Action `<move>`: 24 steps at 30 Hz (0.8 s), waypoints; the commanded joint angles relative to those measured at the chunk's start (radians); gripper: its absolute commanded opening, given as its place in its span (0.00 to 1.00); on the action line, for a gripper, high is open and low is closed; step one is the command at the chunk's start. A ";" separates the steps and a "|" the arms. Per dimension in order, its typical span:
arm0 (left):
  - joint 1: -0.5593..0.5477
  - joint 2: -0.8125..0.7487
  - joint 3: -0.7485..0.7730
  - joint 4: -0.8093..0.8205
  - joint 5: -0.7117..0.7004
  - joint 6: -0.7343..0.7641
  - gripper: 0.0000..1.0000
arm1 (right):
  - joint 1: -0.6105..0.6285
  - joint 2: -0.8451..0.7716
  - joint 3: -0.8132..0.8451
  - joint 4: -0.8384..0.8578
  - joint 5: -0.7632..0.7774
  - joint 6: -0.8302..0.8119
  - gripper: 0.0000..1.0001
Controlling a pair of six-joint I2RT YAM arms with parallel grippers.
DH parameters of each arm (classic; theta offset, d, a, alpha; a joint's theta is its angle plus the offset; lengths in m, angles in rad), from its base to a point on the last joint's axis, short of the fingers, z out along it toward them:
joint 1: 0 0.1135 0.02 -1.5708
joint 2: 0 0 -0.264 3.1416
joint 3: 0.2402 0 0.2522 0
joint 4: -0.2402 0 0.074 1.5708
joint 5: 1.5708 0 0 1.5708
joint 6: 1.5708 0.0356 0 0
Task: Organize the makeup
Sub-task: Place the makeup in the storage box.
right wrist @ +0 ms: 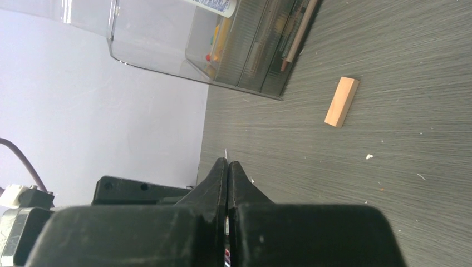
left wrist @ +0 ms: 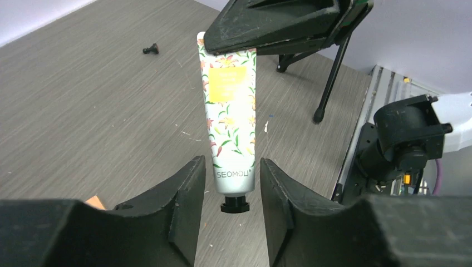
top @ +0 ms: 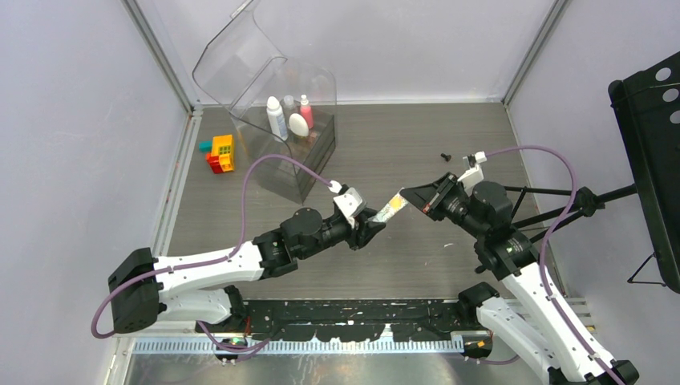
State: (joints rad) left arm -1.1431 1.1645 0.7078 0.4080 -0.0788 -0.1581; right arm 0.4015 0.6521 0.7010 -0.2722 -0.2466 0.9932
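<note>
A white floral cream tube [top: 390,210] [left wrist: 229,111] hangs in the air between the two arms, above the table's middle. My right gripper [top: 410,197] [right wrist: 228,164] is shut on its flat crimped end, of which only a thin sliver shows between the jaws. My left gripper [top: 374,229] [left wrist: 231,164] is open around the black cap end, with a gap on each side of the tube. More makeup stands in the clear case [top: 317,156]: a white bottle [top: 276,117], a pink bottle [top: 305,111] and a white oval compact [top: 298,124]. A small wooden block lies on the table.
Colourful toy bricks [top: 219,152] sit left of the case. A small black part [top: 445,155] lies at the back right of the table. A black stand [top: 649,104] with tripod legs reaches in from the right.
</note>
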 commanded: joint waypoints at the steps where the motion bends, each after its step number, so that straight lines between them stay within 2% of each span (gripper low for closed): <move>1: 0.004 -0.005 0.001 0.051 -0.045 -0.023 0.51 | -0.004 -0.005 0.005 0.072 -0.027 -0.003 0.00; 5: 0.004 -0.027 0.004 0.018 -0.085 -0.020 0.73 | -0.004 -0.014 0.011 0.104 0.013 -0.029 0.00; 9: 0.004 -0.101 0.012 -0.092 -0.135 -0.014 0.98 | -0.005 -0.022 0.040 0.101 0.125 -0.141 0.00; 13: 0.005 -0.187 0.094 -0.359 -0.238 0.009 1.00 | -0.005 0.028 0.048 0.171 0.201 -0.287 0.00; 15: 0.006 -0.188 0.220 -0.610 -0.381 0.002 1.00 | -0.003 0.077 0.045 0.233 0.194 -0.350 0.00; 18: 0.014 -0.153 0.409 -0.865 -0.510 0.022 1.00 | -0.003 0.161 0.034 0.367 0.157 -0.415 0.00; 21: 0.018 -0.157 0.537 -0.961 -0.576 0.066 1.00 | -0.001 0.248 0.034 0.499 0.122 -0.450 0.00; 24: 0.044 -0.199 0.611 -1.005 -0.581 0.096 1.00 | 0.014 0.345 0.079 0.588 0.085 -0.502 0.00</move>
State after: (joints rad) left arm -1.1236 1.0130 1.2297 -0.4152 -0.5556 -0.1204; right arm 0.4023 0.9203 0.7036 0.0776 -0.1162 0.6067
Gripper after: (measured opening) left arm 0.996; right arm 0.027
